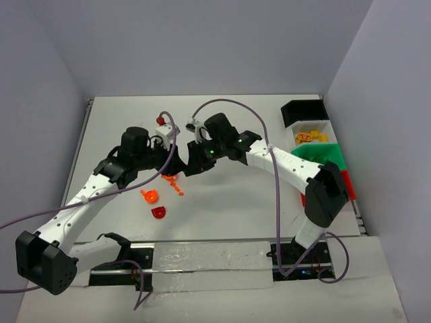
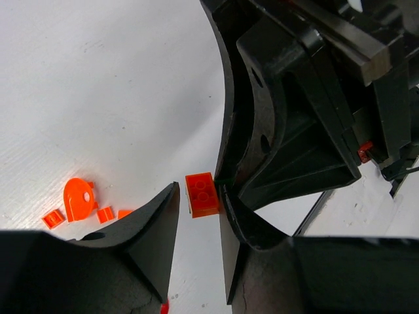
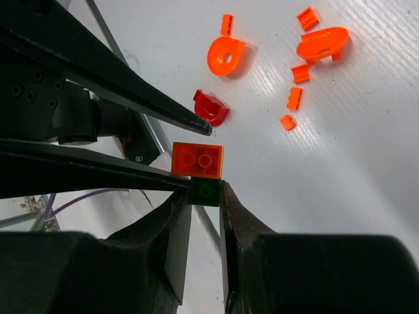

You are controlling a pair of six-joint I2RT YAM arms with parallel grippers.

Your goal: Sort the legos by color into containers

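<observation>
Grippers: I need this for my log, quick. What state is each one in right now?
Left gripper: open around the orange brick, not yet clamped.
Right gripper: shut on the green brick.

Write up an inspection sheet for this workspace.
Surface: white ribbed table.
Job's things: orange two-stud plastic brick stacked on small dark green plastic piece; loose orange plastic bits and red curved plastic piece on the table; row of black, white, green, red open plastic bins at right, yellow bits in the white one.
Clutter: small red round item at the far side, too small to identify.
Grippers: right end effector shut on the green piece; left end effector open astride the orange brick.
Cables: purple cables arch over both arms.
Surroundings: plain grey walls.
</observation>
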